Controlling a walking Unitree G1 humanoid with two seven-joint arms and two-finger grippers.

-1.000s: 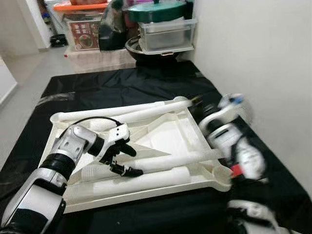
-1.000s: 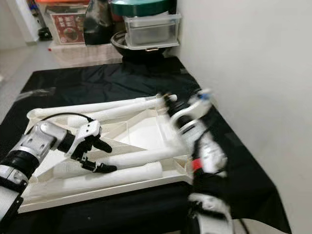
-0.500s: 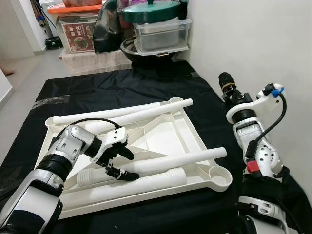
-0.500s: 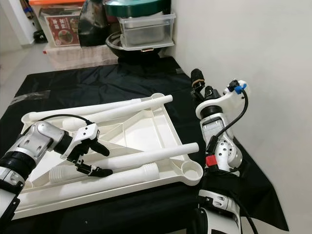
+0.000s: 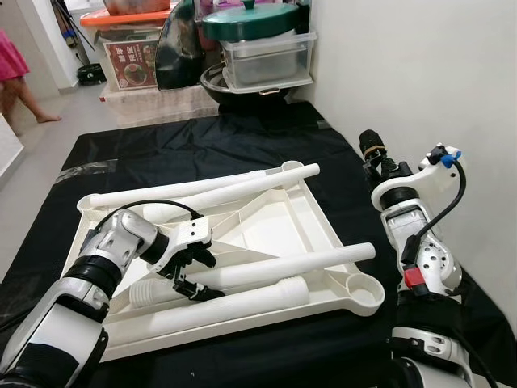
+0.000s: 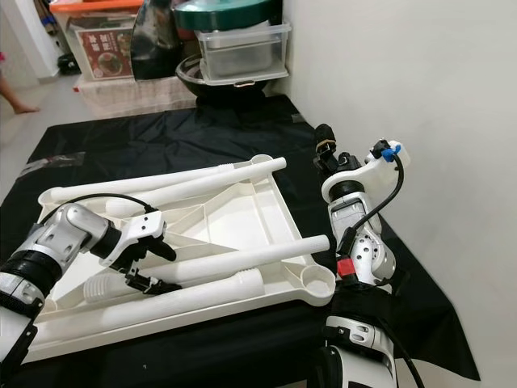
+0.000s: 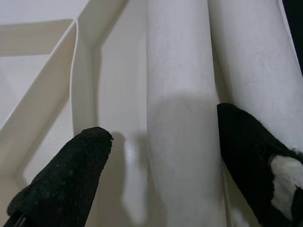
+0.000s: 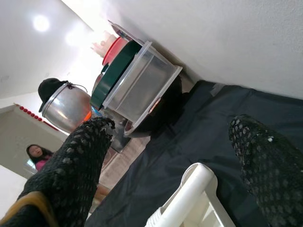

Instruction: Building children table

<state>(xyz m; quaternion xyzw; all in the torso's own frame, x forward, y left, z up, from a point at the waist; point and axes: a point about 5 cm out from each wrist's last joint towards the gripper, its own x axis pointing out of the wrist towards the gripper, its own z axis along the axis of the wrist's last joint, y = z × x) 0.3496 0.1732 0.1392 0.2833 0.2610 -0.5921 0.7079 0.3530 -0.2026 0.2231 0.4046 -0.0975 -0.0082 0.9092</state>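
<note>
Tabletop: the white plastic tabletop (image 5: pixel 283 222) lies upside down in the middle of the frame on a black sheet (image 5: pixel 186 145); smooth moulded plastic, with raised ribs forming shallow compartments and a round socket (image 5: pixel 365 293) at its lower-right corner.
Legs: several white round tubes lie loose on the underside; one leg (image 5: pixel 283 267) runs across the lower middle, a second leg (image 5: pixel 230 301) with a ribbed end lies just below it, nearly touching, and two more lie along the upper edge.
Left gripper: the left gripper (image 5: pixel 192 273) is in the lower left of the frame, low over the tabletop.
Left fingers: the black fingers (image 7: pixel 61 182) are spread wide and straddle the first leg; in the left wrist view the tube passes between them, one finger over the tabletop's floor beside a rib, the other against the gap between the two tubes. Whether the pads touch the tube cannot be told.
Right gripper: the right gripper (image 5: pixel 370 144) is raised at the right of the frame, beside the white wall (image 5: pixel 420 73) and well apart from the tabletop.
Right fingers: textured black fingers (image 8: pixel 75 161), spread wide, holding nothing.
Background: a clear plastic box (image 5: pixel 266 58) with a green lid (image 5: pixel 254 18) stands at the top of the frame, above a dark bowl (image 5: pixel 242 87).
Person: a bare foot and a pink garment (image 5: pixel 14 69) show at the upper left.
</note>
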